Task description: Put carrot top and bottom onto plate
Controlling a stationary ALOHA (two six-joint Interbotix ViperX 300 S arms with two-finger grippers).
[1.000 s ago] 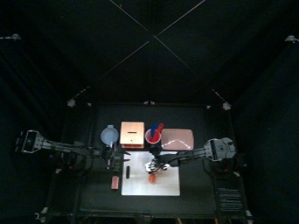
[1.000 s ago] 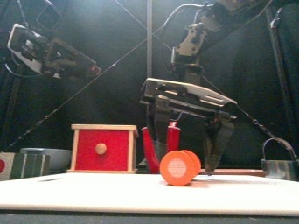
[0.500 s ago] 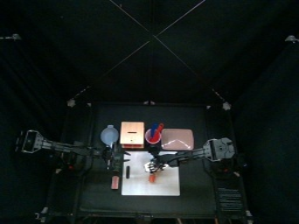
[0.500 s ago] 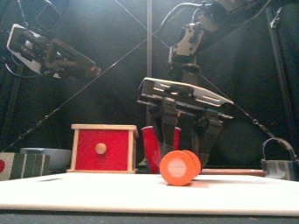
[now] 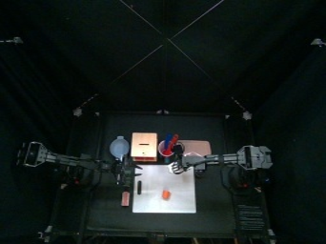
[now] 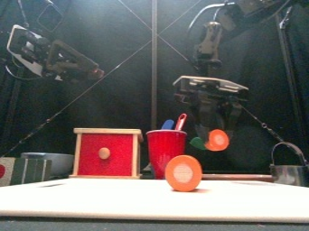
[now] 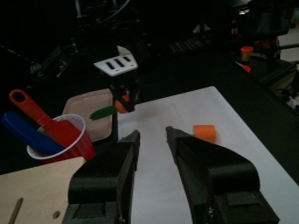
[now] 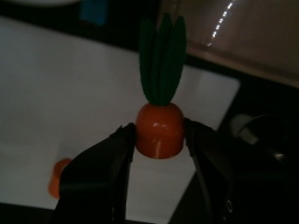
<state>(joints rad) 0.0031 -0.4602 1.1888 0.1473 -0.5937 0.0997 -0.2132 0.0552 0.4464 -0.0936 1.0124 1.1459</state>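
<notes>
One carrot top (image 8: 160,112) has left the white mat (image 5: 170,198), lifted, clamped between the right gripper (image 8: 158,144) jaws, part-open around it.

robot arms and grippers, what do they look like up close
Both arms are black, built of jointed segments with cables running along them. The left gripper has two broad, glossy black fingers with rounded edges. The right gripper has the same dark, smooth fingers. Seen from the left wrist, the right arm carries a white plate with dark slots near its wrist.
</notes>
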